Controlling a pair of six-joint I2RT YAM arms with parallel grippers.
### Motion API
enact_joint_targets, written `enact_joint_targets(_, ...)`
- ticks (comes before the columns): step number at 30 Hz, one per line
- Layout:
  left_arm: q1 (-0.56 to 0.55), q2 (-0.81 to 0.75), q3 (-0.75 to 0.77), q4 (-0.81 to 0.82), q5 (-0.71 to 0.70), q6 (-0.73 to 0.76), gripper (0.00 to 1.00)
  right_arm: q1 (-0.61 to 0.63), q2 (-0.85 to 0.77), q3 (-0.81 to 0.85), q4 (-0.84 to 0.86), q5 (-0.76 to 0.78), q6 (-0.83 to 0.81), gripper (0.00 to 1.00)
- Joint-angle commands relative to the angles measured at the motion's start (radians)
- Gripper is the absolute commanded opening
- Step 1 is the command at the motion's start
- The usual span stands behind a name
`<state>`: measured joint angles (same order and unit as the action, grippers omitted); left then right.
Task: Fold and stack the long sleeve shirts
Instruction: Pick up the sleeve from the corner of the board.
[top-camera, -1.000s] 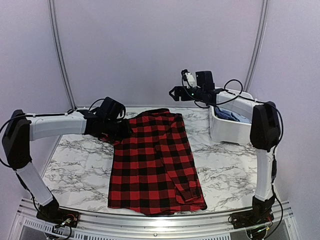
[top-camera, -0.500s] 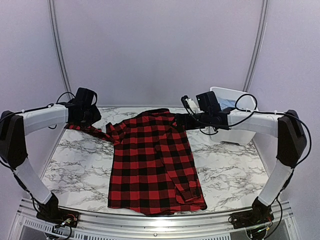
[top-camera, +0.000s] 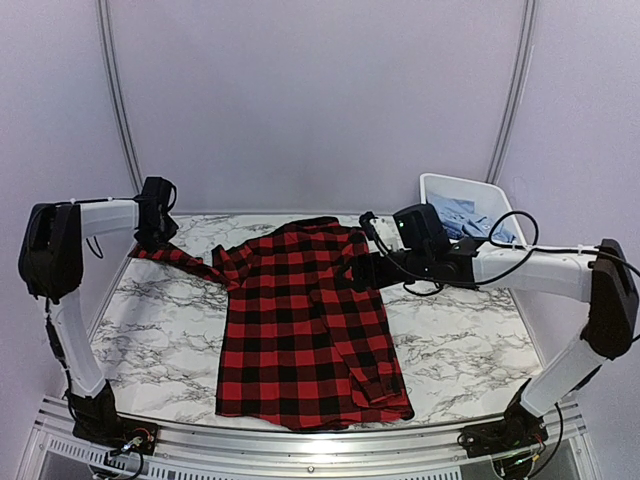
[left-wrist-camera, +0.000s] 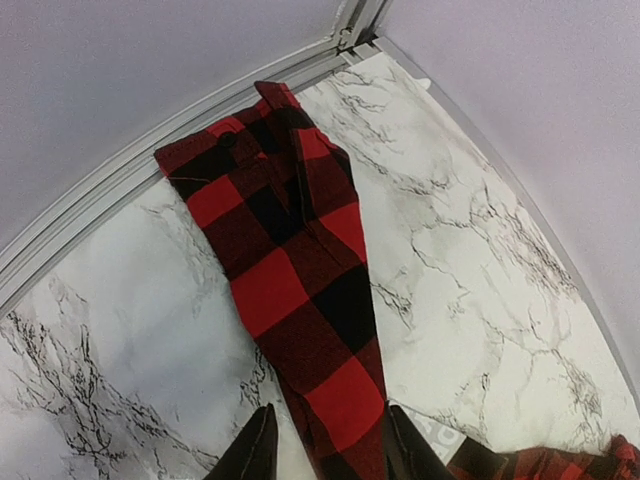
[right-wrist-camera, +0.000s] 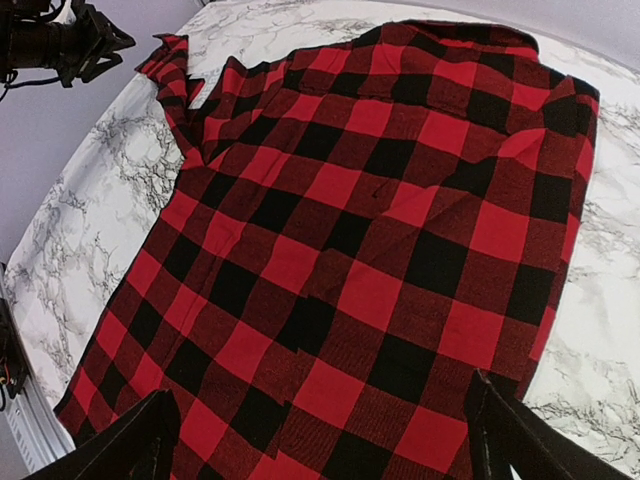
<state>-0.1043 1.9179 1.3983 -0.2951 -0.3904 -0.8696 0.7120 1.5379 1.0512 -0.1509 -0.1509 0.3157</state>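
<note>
Two risks — left gripper (left-wrist-camera: 325, 445) part open above red-and-black checked flannel shirt (top-camera: 305, 320) sleeve, could slip; right gripper (right-wrist-camera: 320, 430) spread wide, might rumple cloth.

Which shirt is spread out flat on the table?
The red-and-black checked shirt, lying open across the marble table with one sleeve stretched out. The light blue shirts are bunched up inside the white tub.
</note>
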Motion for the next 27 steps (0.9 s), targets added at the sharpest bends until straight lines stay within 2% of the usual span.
enact_joint_targets(1,0.053,0.064,0.041,-0.052,0.012,-0.057,0.38,0.013,-0.051,-0.025,0.014,0.014,0.028,0.95)
enact_joint_targets(21,0.080,0.263,0.161,-0.081,0.050,-0.084,0.41,0.016,-0.036,-0.028,0.008,0.002,0.026,0.95)
enact_joint_targets(27,0.083,0.270,0.188,-0.061,0.036,-0.074,0.31,0.023,-0.035,-0.038,0.008,0.006,0.031,0.95)
